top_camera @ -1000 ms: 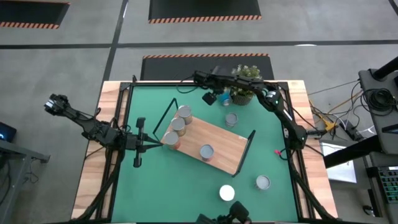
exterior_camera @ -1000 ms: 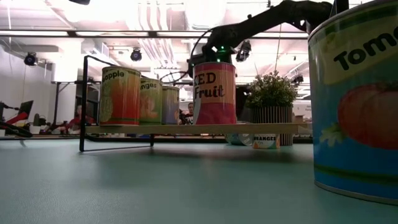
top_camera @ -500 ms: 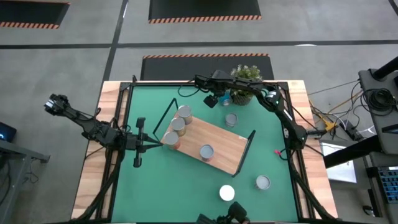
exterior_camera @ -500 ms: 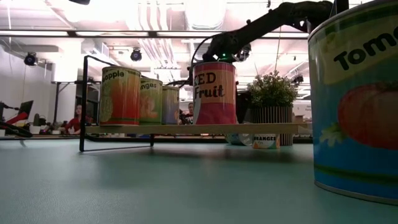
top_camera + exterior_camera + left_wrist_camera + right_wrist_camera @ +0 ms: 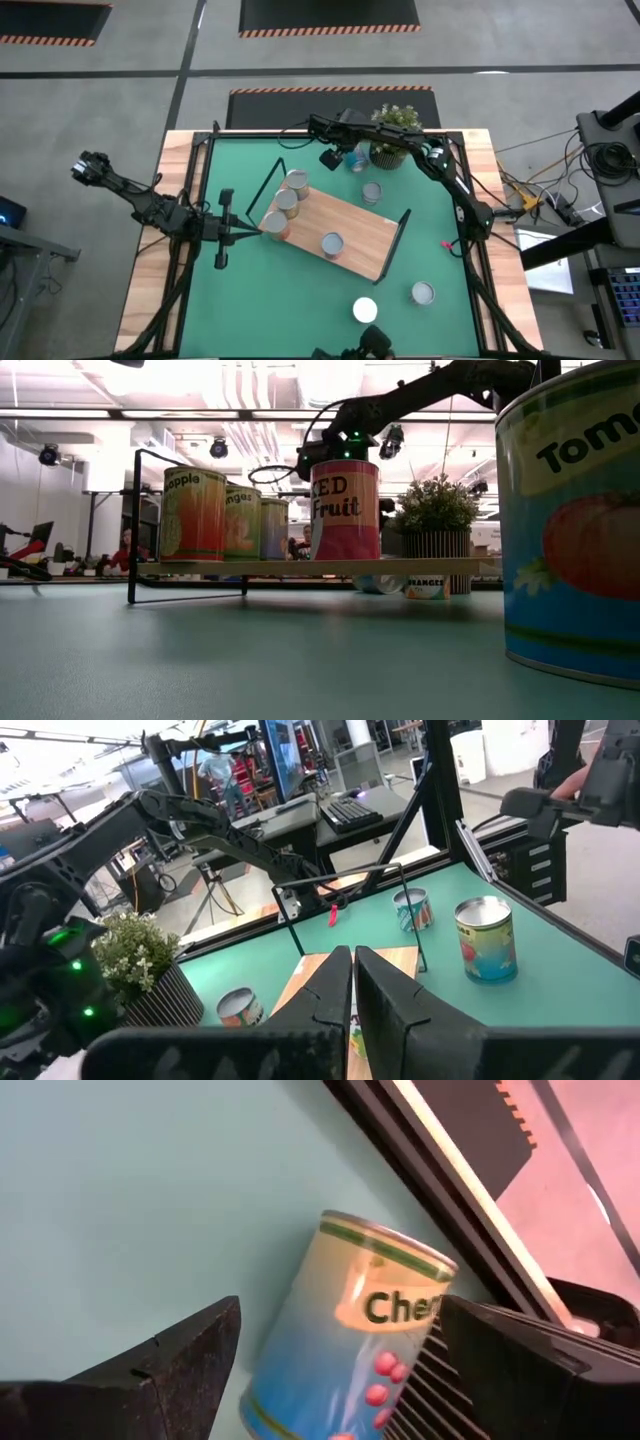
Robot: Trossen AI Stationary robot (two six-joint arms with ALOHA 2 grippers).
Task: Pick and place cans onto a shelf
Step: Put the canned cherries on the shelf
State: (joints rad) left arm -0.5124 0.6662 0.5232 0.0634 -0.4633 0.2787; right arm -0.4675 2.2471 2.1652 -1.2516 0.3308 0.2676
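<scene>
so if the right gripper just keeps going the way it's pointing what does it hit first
Most likely the cherry can: it stands framed between the right gripper's open fingers, beside the potted plant at the table's far edge. How far off it is cannot be judged.

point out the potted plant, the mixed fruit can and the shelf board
potted plant (image 5: 436, 505), low view, green leaves
mixed fruit can (image 5: 345, 510), low view, label front
shelf board (image 5: 352, 233), high view, bare wood

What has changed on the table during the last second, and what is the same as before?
The right tool swung a short way toward the table's left along the far edge, beside the potted plant, still wide open with a cherry can in front of it, not gripped. Unchanged: the left tool, shut, by the shelf, four cans on the shelf, and the loose cans.
</scene>
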